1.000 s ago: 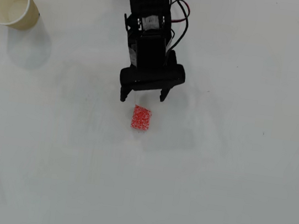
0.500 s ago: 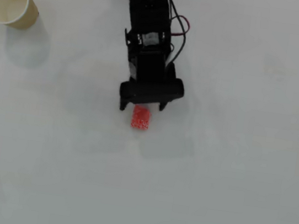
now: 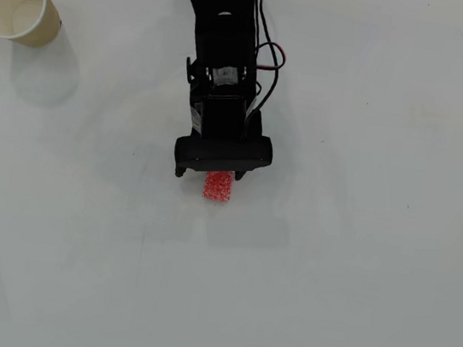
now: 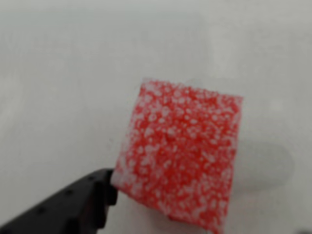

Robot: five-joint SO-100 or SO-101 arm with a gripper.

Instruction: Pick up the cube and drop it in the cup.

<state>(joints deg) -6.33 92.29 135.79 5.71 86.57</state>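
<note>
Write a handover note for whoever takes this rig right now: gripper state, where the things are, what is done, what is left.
Gripper: low over the table, its black body covering part of the small red white-speckled spongy cube in the overhead view. One black finger is at the cube's lower left edge in the wrist view; the other finger is out of frame, so open or shut cannot be told.
Cube: on the white table, mid-scene, not lifted.
Cream-white paper cup with tan side: upright at the overhead view's top left, empty.
Done: the approach.
Left: grasp, lift, carry to the cup, drop in.
</note>
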